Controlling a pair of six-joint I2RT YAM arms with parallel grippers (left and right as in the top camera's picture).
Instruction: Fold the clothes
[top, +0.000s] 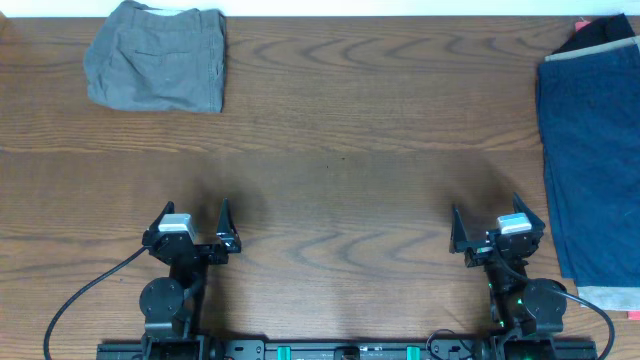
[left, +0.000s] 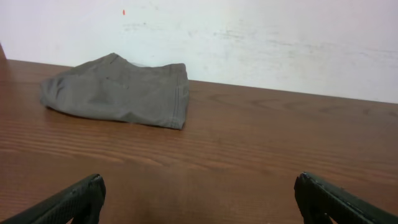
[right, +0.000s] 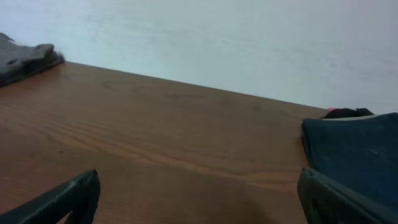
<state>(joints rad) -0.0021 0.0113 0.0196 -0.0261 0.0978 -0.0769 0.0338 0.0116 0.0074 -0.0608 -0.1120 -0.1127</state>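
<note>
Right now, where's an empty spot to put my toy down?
The big middle of the table is bare wood, between the grey shorts in the far left corner and the dark blue garment along the right edge. The strip between the left gripper and right gripper is bare too. The right edge is crowded.

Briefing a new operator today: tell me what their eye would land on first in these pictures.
First, the light grey shorts bunched compactly at the far left corner of the table, and the larger dark blue garment spread along its right edge. Then the left gripper and right gripper, both open and empty, near the front edge with bare wood between them and the clothes.
</note>
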